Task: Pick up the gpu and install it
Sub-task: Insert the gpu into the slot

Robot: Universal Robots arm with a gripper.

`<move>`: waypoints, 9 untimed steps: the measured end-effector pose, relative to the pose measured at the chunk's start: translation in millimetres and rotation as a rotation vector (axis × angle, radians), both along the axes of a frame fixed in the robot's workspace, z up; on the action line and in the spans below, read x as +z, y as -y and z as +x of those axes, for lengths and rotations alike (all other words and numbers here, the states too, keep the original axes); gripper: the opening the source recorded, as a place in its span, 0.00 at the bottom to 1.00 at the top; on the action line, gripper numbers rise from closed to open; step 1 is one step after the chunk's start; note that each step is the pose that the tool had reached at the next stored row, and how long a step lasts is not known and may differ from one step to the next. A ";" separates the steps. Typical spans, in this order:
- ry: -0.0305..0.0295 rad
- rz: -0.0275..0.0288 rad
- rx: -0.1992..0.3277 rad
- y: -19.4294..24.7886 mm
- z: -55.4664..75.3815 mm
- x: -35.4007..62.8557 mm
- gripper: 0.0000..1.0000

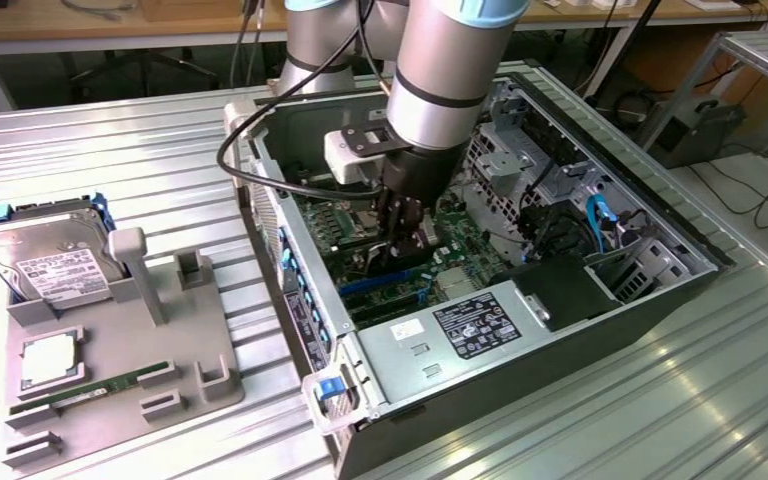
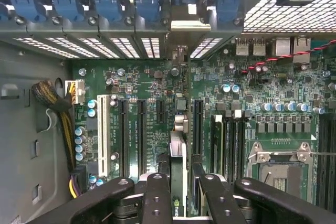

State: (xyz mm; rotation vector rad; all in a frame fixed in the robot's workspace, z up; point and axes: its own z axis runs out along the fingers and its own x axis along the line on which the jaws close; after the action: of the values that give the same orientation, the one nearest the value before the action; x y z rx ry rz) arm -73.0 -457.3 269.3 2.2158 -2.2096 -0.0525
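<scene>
Wrist view: gripper (image 2: 176, 192) pinches gpu (image 2: 177, 156) edge-on between fingers (image 2: 157, 195), card standing upright over motherboard (image 2: 236, 103) among expansion slots, bracket end toward case rear wall ahead of jaws. Exterior view: gripper (image 1: 404, 235) reaches down inside open computer case (image 1: 398, 350); hard drive (image 1: 51, 262) rests on fixture (image 1: 117, 390) well apart from jaws.
</scene>
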 end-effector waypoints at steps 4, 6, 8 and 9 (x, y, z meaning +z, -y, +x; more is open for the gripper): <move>-0.0007 0.0057 0.000 0.0 0.0 -3.8 0.26; -0.0017 0.0060 0.000 0.0 0.0 -5.1 0.26; -0.0031 0.0057 0.000 0.1 -0.1 -5.7 0.26; -0.0044 0.0056 0.000 0.1 -0.1 -6.0 0.26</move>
State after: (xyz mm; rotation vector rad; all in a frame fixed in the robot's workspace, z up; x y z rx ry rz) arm -73.0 -457.3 263.3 2.2164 -2.2099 -0.0636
